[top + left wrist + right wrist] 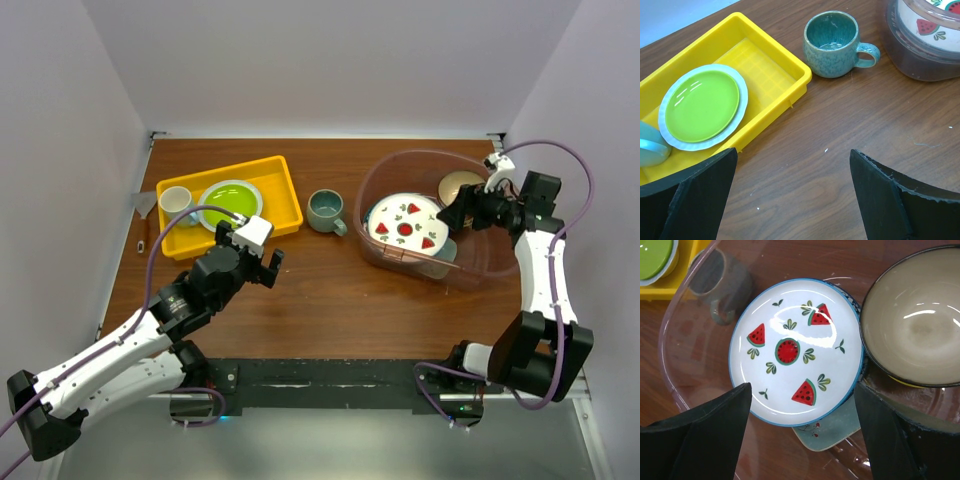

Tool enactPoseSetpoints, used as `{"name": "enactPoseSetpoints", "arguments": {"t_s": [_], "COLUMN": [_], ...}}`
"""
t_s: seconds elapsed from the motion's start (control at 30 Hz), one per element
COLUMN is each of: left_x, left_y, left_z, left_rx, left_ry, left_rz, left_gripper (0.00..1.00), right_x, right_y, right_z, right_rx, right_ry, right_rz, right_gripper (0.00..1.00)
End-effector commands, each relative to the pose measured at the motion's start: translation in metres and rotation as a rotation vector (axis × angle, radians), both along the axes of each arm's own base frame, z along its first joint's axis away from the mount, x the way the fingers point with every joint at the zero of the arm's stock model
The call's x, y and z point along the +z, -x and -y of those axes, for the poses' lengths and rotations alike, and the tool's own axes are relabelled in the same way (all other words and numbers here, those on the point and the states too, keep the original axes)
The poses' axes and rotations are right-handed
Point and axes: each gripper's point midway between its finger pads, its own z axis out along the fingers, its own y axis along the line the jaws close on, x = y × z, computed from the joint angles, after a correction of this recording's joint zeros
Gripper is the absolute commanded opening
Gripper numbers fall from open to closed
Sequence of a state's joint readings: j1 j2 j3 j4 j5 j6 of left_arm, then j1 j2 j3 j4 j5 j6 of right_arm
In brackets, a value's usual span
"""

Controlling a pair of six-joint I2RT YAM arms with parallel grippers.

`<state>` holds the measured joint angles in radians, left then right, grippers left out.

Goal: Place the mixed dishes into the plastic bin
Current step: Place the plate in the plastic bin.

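"Plainly, the right claw (pixel 802 405) hangs released over the plastic bin (pixel 480 265), jaws wide and nothing between them," the first inspector records. "The watermelon plate (pixel 795 350) lies flat inside, on a mint-green tray (pixel 827 432), with the tan bowl (pixel 915 325) close against its right edge. The step in hand appears to be filling the bin."

"Recommendation?" asks the second.

"Rise straight up until both fingers are above the rim. A sideways exit risks catching the bowl or the wall. One dish stands outside: the mug (pixel 832 45), upright on the tabletop (pixel 840 125) between the bin and the yellow tray (pixel 775 45). The left claw (pixel 792 155), likewise spread and empty, is near it and looks the better candidate."

"Discrepancies between views?"

"The right wrist view shows the tray's painted corner beneath the plate, which is hard to make out from above. The left wrist view gives the mug's handle clearly, turned toward the bin, and its interior empty. Only the top view places both arms: left beside the yellow tray, right over the bin."
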<state>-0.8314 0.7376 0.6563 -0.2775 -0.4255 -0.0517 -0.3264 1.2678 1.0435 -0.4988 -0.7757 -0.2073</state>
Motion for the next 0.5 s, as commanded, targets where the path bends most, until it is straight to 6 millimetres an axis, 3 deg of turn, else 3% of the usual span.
{"name": "enactPoseSetpoints", "arguments": {"t_s": [0.0,0.47], "left_x": [0.008,0.007], "left_y": [-0.004,-0.005], "left_z": [0.002,0.002], "left_rx": [0.010,0.013], "left_ry": [0.037,0.035], "left_rz": [0.024,0.021], "left_gripper": [1.00,1.00], "right_x": [0.016,0.026], "right_y": [0.003,0.012], "right_z": [-0.010,-0.023], "right_rx": [0.077,0.162], "right_ry": [-0.002,-0.036], "right_rz": [0.093,0.147], "right_gripper": [0.89,0.91]}}
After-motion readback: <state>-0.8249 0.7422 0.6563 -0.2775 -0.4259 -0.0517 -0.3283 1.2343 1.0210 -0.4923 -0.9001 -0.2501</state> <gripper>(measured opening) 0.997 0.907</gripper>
